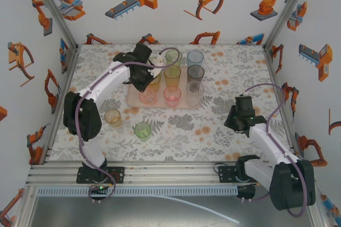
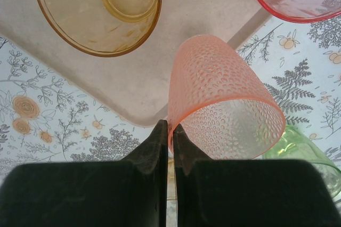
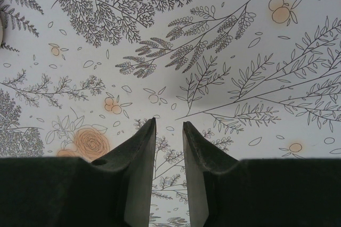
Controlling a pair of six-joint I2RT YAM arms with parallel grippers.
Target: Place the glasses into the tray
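My left gripper (image 2: 170,126) is shut on the rim of a salmon-orange dotted glass (image 2: 224,104), one finger inside the wall and one outside. The glass hangs tilted over the near-left corner of the pale pink tray (image 2: 202,14). From above, that glass (image 1: 147,97) sits under the left gripper (image 1: 145,82) at the front-left of the tray (image 1: 132,98). Several other glasses stand in the tray, among them green (image 1: 173,55), pale blue (image 1: 195,56), grey (image 1: 195,71) and pink (image 1: 172,95). My right gripper (image 3: 169,123) is open and empty above the floral tabletop.
An amber glass (image 1: 112,116) and a green glass (image 1: 142,129) stand on the floral tabletop in front of the tray, near the left arm. The right gripper (image 1: 241,111) hovers right of the tray. White walls close in the table's sides and back.
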